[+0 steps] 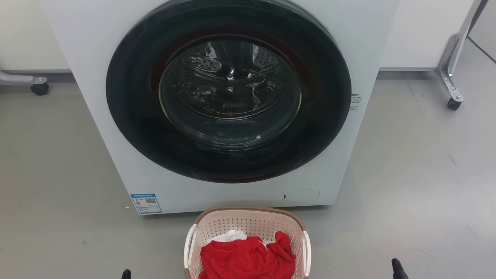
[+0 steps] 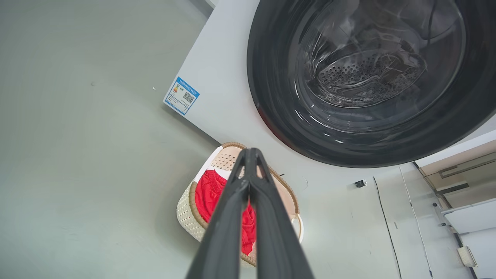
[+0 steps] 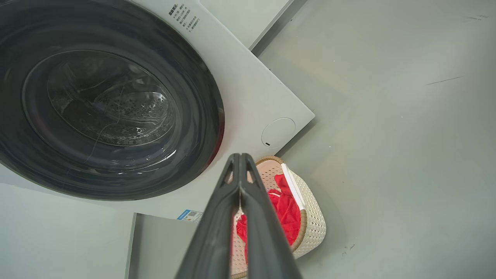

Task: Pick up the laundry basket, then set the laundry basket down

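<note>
Here the laundry basket (image 1: 248,223) sits just before the washing machine (image 1: 228,97); left gripper (image 2: 251,155) and right gripper (image 3: 240,159) jaws pressed together, empty

laundry basket (image 1: 248,224) holding red cloth (image 1: 248,259) sits on floor (image 1: 407,193) before the washing machine (image 1: 228,97).

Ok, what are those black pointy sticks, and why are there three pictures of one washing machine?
The sticks are a robot's fingers. It has two arms, each ending in a gripper, a pinching hand. One picture comes from a camera on its head, looking down at the washing machine and the laundry basket on the grey floor. The other two come from cameras on its wrists, looking along the left gripper and the right gripper. Both are pinched shut and hold nothing. In the basket lie a red cloth and a white cloth.
</note>
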